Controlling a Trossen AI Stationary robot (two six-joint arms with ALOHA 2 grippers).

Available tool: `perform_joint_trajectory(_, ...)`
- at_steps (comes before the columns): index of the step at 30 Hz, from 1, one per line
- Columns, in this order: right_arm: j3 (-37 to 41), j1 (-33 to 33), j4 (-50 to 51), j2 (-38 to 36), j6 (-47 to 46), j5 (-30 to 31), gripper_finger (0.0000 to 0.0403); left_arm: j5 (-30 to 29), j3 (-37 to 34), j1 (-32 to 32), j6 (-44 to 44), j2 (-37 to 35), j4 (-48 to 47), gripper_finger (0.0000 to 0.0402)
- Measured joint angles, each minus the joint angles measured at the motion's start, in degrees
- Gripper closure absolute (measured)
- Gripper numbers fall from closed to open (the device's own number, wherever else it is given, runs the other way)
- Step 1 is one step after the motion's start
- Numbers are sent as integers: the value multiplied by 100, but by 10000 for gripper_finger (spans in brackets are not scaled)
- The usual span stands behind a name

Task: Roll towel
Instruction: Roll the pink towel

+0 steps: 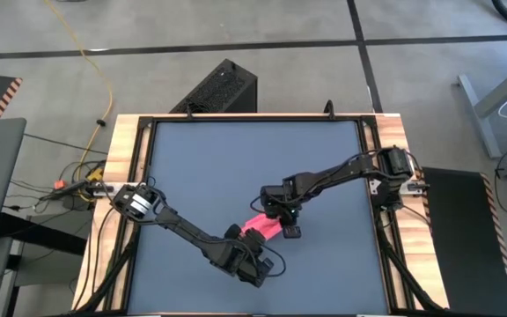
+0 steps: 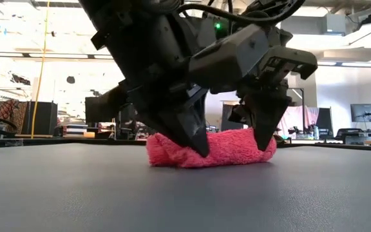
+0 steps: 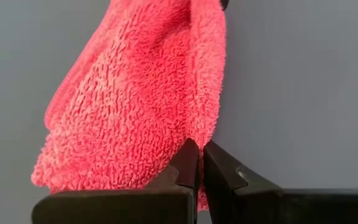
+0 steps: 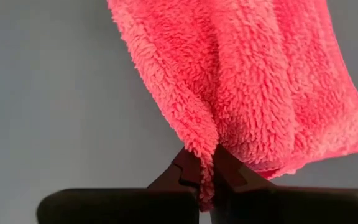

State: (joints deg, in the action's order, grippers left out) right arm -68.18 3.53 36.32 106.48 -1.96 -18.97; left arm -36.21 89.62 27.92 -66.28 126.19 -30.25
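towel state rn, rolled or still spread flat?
Rolled: the towel lies as a short thick bundle on the mat. The left hand and right hand each pinch an edge.

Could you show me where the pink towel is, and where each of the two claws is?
towel (image 2: 227, 149): low view, middle of the rolled cloth.
left gripper (image 3: 201, 163): left wrist view, between its fingertips, shut on the towel's edge.
right gripper (image 4: 205, 167): right wrist view, between its fingertips, pinching a fold.

A grey concrete floor (image 1: 236, 31) is lying beyond the table's far edge, crossed by dark seams. A yellow cable (image 1: 95, 66) is trailing across it at left. A black perforated box (image 1: 221, 88) is standing behind the table. Bright daylight is flooding the room.
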Motion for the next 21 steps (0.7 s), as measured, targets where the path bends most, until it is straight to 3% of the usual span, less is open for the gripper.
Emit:
perform_joint_trajectory(5,2,-36,140,0,-17,-131,375,21,0,4,0,-39,166,401)
perform_joint_trajectory(21,4,-347,450,0,-274,-1496,376,-2,0,22,321,-330,-40,401)
